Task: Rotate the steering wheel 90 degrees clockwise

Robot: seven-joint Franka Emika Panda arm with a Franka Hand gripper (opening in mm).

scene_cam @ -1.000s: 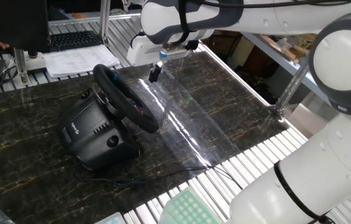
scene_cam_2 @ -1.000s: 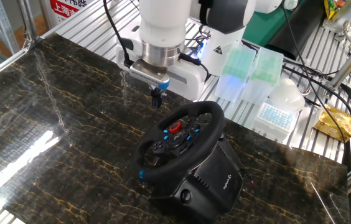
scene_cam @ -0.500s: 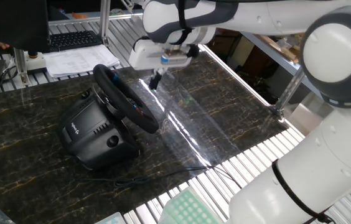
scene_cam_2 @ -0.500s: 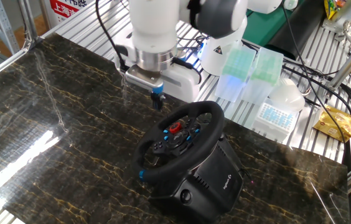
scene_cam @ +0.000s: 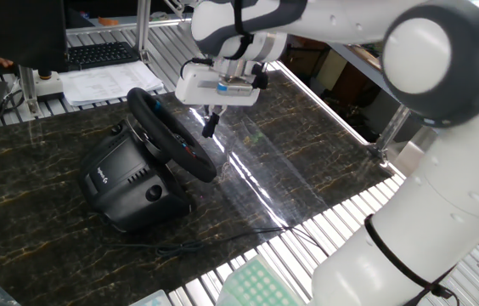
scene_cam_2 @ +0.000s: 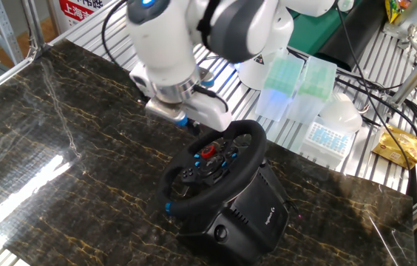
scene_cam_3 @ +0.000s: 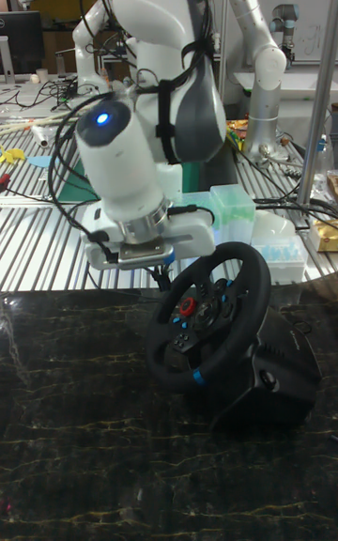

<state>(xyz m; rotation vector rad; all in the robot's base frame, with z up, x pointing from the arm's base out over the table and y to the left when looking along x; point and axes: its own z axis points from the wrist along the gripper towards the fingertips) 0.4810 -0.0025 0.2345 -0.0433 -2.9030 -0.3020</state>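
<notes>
The black steering wheel point(scene_cam: 171, 134) stands tilted on its bulky black housing point(scene_cam: 125, 180) with a white logo, on the dark marble table. Its face with a red centre and blue accents shows in the other fixed view point(scene_cam_2: 212, 164) and in the tall view point(scene_cam_3: 205, 320). My gripper point(scene_cam: 209, 127) points down beside the rim's upper edge, close to it but apart. Its dark fingers are shut together with nothing between them. In the tall view the gripper point(scene_cam_3: 167, 270) hangs just at the rim's upper left. The white hand covers most of the fingers in the other fixed view.
A black keyboard point(scene_cam: 99, 54) and papers point(scene_cam: 104, 85) lie beyond the table's far edge. Pale green tip boxes point(scene_cam_2: 282, 77) and a white rack point(scene_cam_2: 327, 137) stand behind the wheel. A thin cable point(scene_cam: 180, 246) runs along the table in front of the housing.
The gripper has come down and towards the wheel rim, and the wrist has turned. The wheel and its housing have not moved.
</notes>
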